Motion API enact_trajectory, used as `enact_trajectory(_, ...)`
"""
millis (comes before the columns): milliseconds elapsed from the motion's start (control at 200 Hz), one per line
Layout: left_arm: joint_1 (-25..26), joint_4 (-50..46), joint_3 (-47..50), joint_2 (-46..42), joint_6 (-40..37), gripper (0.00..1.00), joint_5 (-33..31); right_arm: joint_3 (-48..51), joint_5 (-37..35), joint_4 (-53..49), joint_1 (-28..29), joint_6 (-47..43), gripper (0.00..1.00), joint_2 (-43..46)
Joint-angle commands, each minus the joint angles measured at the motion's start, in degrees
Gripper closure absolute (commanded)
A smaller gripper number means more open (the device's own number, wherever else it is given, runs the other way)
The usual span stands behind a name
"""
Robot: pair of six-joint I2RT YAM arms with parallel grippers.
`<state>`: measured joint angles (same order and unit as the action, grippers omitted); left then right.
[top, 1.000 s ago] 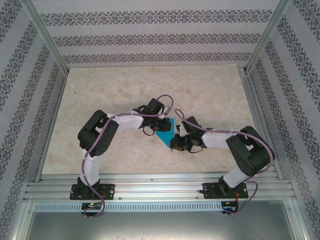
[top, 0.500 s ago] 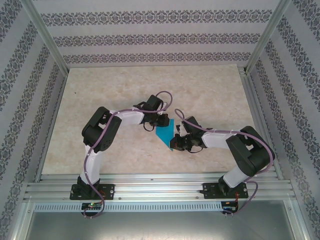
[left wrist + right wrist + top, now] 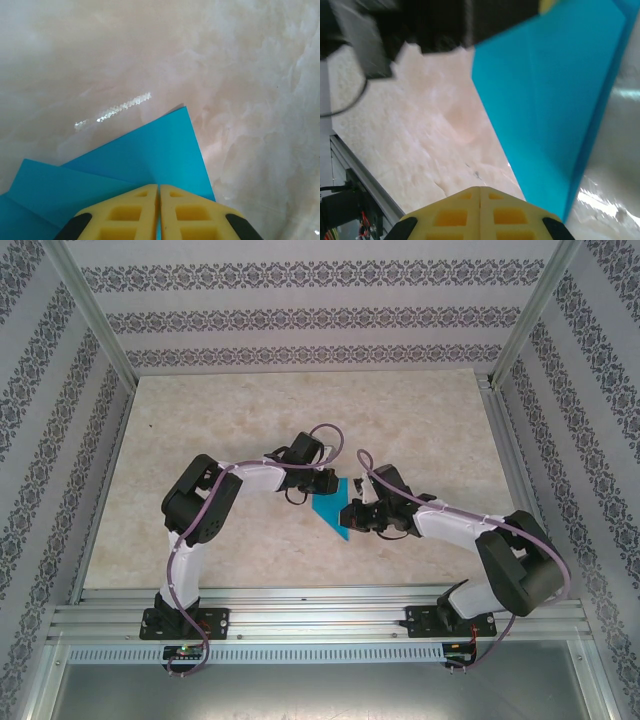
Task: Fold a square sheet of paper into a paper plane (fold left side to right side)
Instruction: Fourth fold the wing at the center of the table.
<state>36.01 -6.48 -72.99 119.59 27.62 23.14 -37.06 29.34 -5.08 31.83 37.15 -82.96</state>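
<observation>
The right jaws are pressed shut and the left jaws slightly open above a pale marbled surface [image 3: 250, 420], with the cyan-blue sheet of paper [image 3: 331, 506] between them. From above, the left jaws sit at the sheet's far left corner and the right jaws at its near right edge, facing each other across it. On the left wrist camera, the left jaws' yellow pads [image 3: 135, 212] stand just apart. The paper spreads flat just ahead of and beneath them, folded flaps overlapping to their left and a sharp corner pointing away from the tips. Whether these pads pinch the sheet or merely rest on it cannot be told. On the right wrist camera, the right jaws' pads [image 3: 455, 217] are closed, with nothing seen between them. The sheet stretches ahead and to their right, narrowing to a point just beside the right pad, a darker creased strip along its right edge.
</observation>
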Motion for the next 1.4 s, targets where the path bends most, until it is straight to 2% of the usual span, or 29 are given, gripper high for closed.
enact_trajectory(0, 0.2, -2.3, 2.5, 1.5, -0.4, 0.88, -1.1, -3.7, -1.6, 3.4, -0.4, -3.5, 0.95, -3.4)
enact_trajectory(260, 0.2, -2.3, 2.6, 1.6, -0.5, 0.88, -1.2, -8.7, -3.3, 4.3, -0.7, -6.8, 0.95, -13.1)
enact_trajectory(425, 0.2, -2.3, 2.5, 1.7, -0.5, 0.88, -1.2, -8.4, -4.8, 5.3, -0.8, -7.2, 0.95, -15.4)
enact_trajectory(694, 0.2, -3.0, 2.2, 1.9, -0.8, 0.89, -1.8, -7.7, -4.6, 0.3, -0.4, -8.0, 0.95, -19.1)
enact_trajectory(1044, 0.1, -4.1, 1.9, 2.1, -1.2, 0.89, -3.5, -1.7, -2.9, -6.6, 0.6, -8.3, 0.94, -14.8)
enact_trajectory(1394, 0.2, -3.9, 2.0, 2.5, -1.0, 0.9, -3.7, 6.7, -1.1, -7.5, 2.1, -5.1, 0.94, -10.0)
